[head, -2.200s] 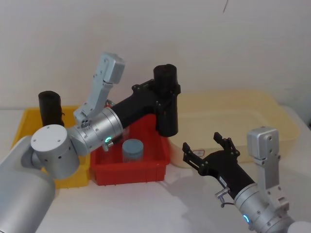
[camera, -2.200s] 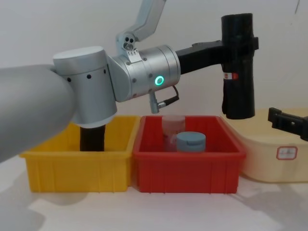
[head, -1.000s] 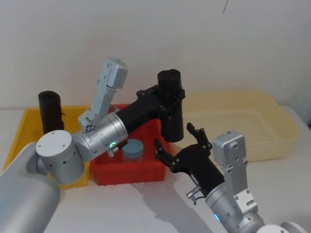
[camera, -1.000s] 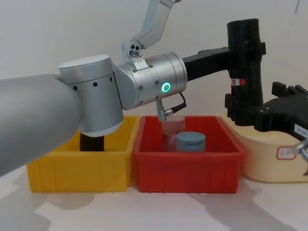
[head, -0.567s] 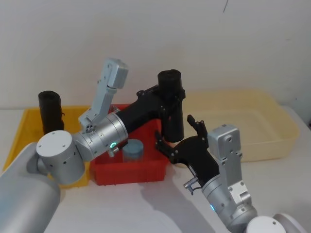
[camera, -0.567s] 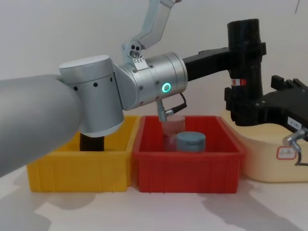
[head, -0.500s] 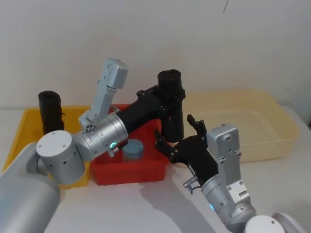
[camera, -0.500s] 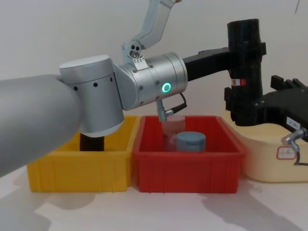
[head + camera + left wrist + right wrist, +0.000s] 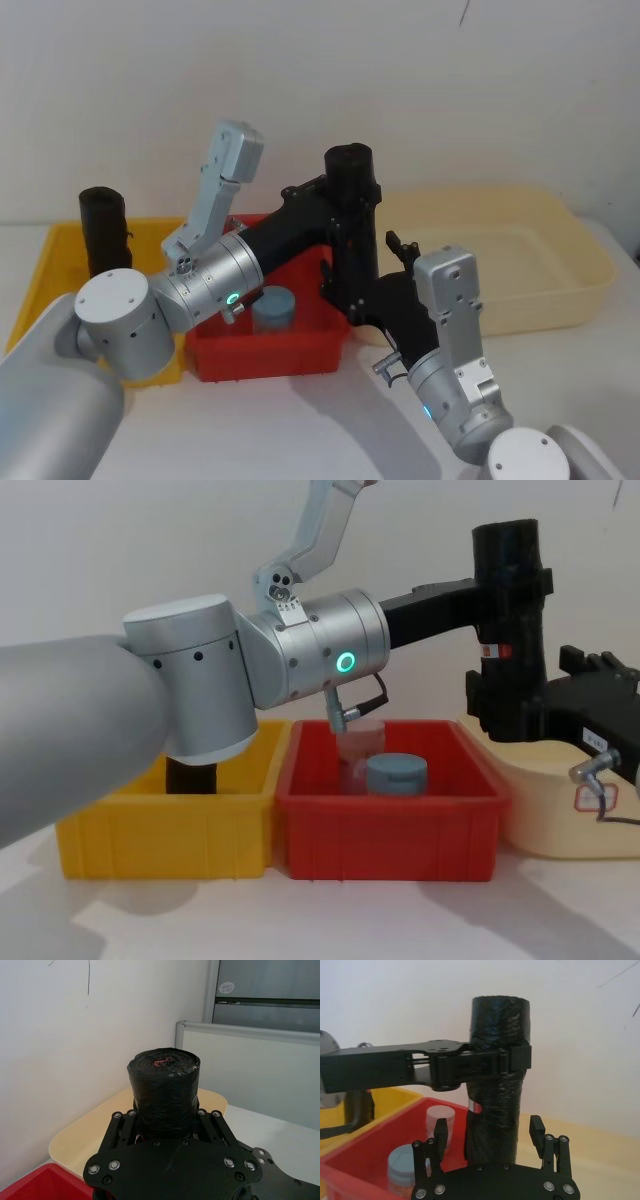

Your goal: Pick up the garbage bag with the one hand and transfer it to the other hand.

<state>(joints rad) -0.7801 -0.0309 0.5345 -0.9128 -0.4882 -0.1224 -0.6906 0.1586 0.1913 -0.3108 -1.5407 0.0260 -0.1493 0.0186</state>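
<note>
Two black rolls: a plain roll (image 9: 103,230) in the yellow bin (image 9: 45,268); the garbage bag (image 9: 510,650) upright in mid-air, pinched by the left gripper (image 9: 512,580), the right gripper (image 9: 488,1126) with fingers (image 9: 536,1131) spread around its lower part.

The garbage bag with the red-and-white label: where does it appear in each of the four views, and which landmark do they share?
Head view: the garbage bag stands upright at centre, clamped by the left gripper.
Left wrist view: the bag is at centre.
Right wrist view: the bag is at centre, upright.
Chest view: the bag is at upper right.
Shared landmark: the red bin, close by the bag in every view.
</note>
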